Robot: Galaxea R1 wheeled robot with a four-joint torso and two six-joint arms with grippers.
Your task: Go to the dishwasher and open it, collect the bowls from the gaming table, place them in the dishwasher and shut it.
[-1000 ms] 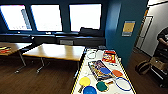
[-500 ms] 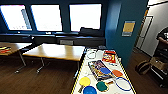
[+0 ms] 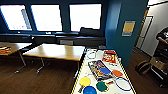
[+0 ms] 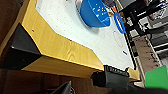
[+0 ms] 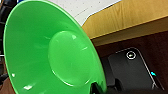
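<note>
The right wrist view shows a bright green round plastic bowl (image 5: 50, 50) close against the camera, tilted, apparently held; the right gripper's grasp cannot be told. The left gripper's state cannot be told. Next comes the long white-topped gaming table (image 3: 86, 68) with its yellow and black edge, carrying a blue plastic bowl (image 3: 90, 90), a yellow table-tennis bat, an orange table-tennis bat and flat colourful game boxes (image 3: 98, 68). Beyond stand wooden-topped tables (image 3: 56, 51).

The gaming table (image 3: 123, 67), white-topped with a yellow-and-black edge, carries 1 blue bowl (image 3: 89, 90) at 6 o'clock, 1 yellow table-tennis bat at 7 o'clock, a blue-rimmed racket (image 3: 123, 83) at 4 o'clock and a red game box (image 3: 109, 56) at 1 o'clock.
</note>
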